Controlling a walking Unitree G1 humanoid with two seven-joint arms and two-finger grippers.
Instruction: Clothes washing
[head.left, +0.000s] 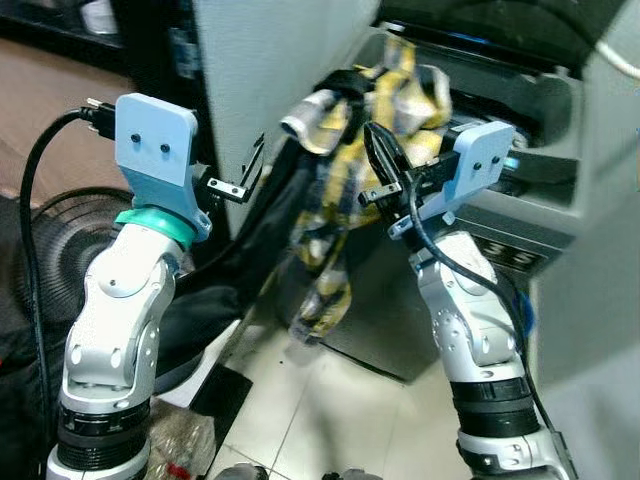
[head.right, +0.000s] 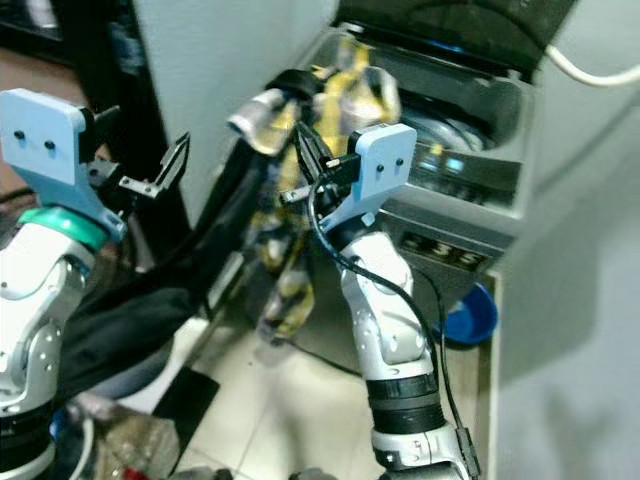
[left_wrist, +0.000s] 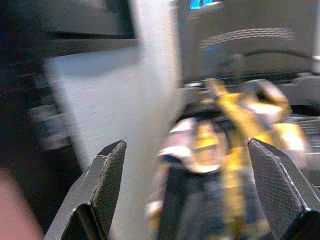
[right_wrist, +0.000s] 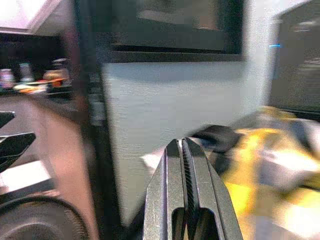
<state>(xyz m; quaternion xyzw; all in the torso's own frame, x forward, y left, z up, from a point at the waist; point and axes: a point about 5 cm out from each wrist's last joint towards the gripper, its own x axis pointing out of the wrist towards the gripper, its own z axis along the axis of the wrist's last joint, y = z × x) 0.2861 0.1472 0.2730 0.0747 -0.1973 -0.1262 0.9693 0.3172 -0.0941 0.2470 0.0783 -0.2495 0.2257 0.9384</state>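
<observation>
Indoor light is moderate and even, brightest on the pale floor tiles (head.left: 300, 400). The left side sinks into deep shadow. Both wrist views are heavily motion-blurred; the head views are softly smeared.

Both wrist views are motion-blurred, smearing the yellow patterned garment (left_wrist: 235, 150), whose upper end is hidden over the washing machine's rim (head.left: 520, 215), while the machine's top is cut off.
</observation>
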